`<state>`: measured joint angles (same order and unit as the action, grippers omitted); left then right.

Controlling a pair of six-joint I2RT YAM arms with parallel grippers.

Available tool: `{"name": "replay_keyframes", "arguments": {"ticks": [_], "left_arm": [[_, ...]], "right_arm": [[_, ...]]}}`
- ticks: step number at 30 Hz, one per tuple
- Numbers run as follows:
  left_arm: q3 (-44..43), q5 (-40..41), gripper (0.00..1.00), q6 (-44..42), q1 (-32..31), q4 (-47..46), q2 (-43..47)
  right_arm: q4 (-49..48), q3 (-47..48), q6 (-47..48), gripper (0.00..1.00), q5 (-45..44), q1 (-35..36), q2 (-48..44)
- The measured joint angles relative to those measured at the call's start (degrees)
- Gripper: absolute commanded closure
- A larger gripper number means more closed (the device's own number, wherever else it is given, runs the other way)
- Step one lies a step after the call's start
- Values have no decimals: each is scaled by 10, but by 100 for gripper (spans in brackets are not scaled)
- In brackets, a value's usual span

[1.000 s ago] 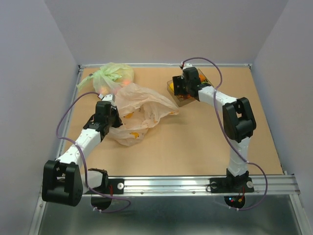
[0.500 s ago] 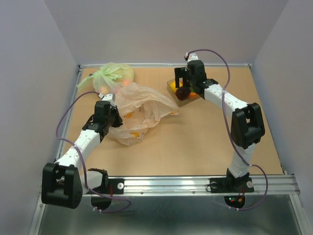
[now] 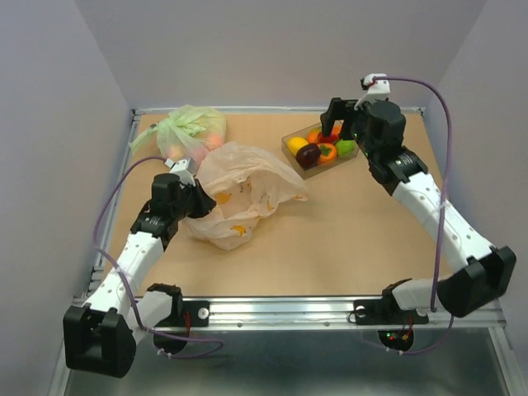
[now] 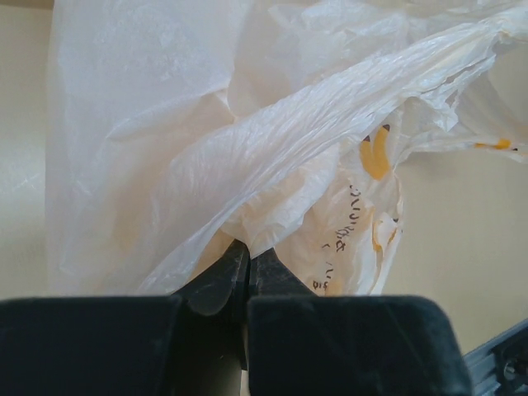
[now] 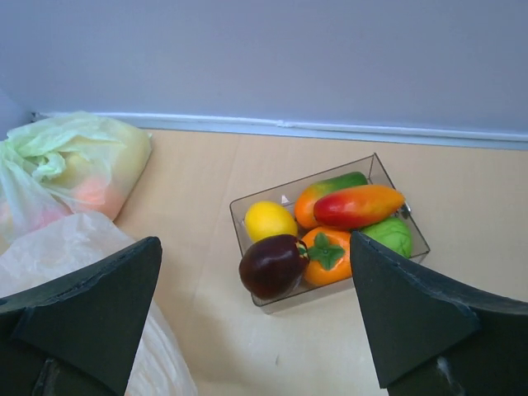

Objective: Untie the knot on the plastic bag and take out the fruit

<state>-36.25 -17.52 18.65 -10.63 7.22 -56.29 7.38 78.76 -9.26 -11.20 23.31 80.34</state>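
The left gripper was clamped tight on a fold of the large, crinkly, pale peach plastic bag, at the bag's near-left edge on the tan table. In the left wrist view the film filled almost everything, and we couldn't pick out the knot in that crumple. Orange-yellow marks sat beside dark lettering; whether they were print or something inside, we couldn't say.

At the far right, the right gripper hung spread wide with nothing in it, well above the clear rectangular box. The small glossy toy fruit lay in that box: a yellow lemon, a dark purple one, a green lime half hidden behind the gripper's own finger, and a red-orange piece.

The small light-green translucent bag sat far left, with only blurry pinkish shapes showing through it.
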Motion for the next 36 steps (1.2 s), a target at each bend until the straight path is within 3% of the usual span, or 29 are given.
{"name": "replay_keyframes", "arguments": {"ticks": [4,9,12,13,16,18,23,27,36], "left_arm": [[2,-7,77,21,0,32,45],[2,-10,77,38,0,84,116],[2,-15,62,47,0,118,139],[2,-16,46,49,0,129,144],[2,-14,22,67,0,171,175],[1,-14,16,78,0,192,206],[-24,-8,11,96,0,230,266],[-92,33,6,100,0,268,302],[-260,215,1,73,0,309,389]], "right_arm": [[2,-63,-6,0,-18,0,-104],[20,-135,-10,0,-49,0,-241],[34,-162,-10,0,-64,0,-319],[38,-168,-10,0,-70,0,-349],[59,-177,-10,0,-79,0,-409],[76,-177,-10,0,-83,0,-436],[126,-179,-10,0,-89,0,-486],[165,-185,-11,0,-103,0,-541],[221,-185,-16,0,-128,0,-640]]}}
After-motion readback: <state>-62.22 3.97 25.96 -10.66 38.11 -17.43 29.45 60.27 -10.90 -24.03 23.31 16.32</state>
